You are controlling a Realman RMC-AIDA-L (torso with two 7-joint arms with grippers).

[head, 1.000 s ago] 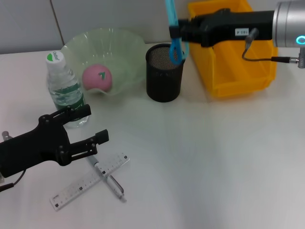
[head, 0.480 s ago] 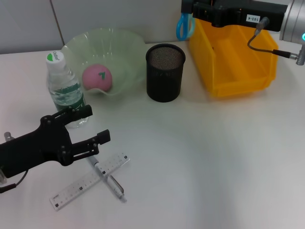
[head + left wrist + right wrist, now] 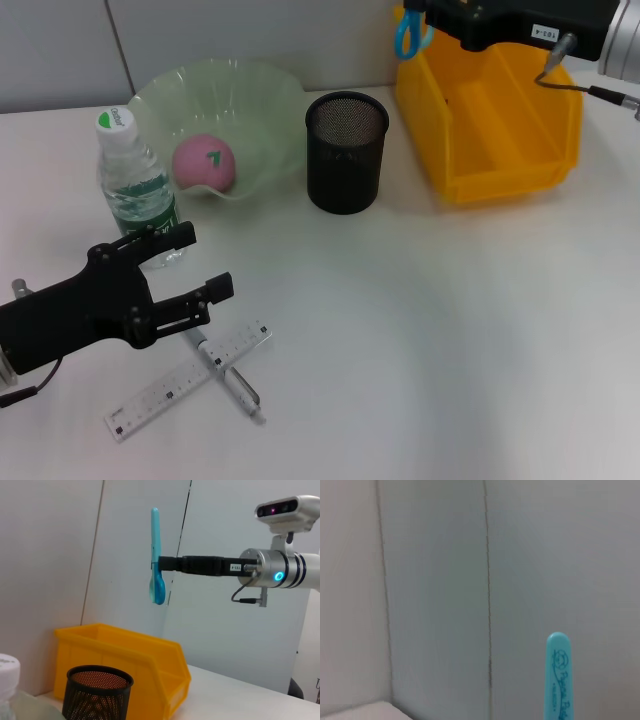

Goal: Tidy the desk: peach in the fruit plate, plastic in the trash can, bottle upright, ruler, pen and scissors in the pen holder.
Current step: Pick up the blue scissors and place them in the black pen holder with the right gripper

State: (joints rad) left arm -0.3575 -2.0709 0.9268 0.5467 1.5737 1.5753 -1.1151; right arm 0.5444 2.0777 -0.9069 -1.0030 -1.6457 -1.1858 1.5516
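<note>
Right gripper (image 3: 432, 22) clamped on scissors (image 3: 406, 35), lifted away from pen holder (image 3: 345, 150) toward yellow bin (image 3: 500, 120); drop undone. Left gripper (image 3: 195, 270) open, empty, by ruler (image 3: 190, 378).

Black wire-mesh pen holder (image 3: 346, 150) (metal, matt); glossy yellow plastic bin (image 3: 500, 110); translucent, smooth green fruit plate (image 3: 265, 100).

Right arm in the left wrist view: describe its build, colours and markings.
The right arm is a silver metal cylinder with dark bands and a glowing cyan ring light. A thin grey cable loops beneath it. Its black, slim gripper body carries a small white label with digits. A white camera unit with pinkish lenses sits above.
</note>
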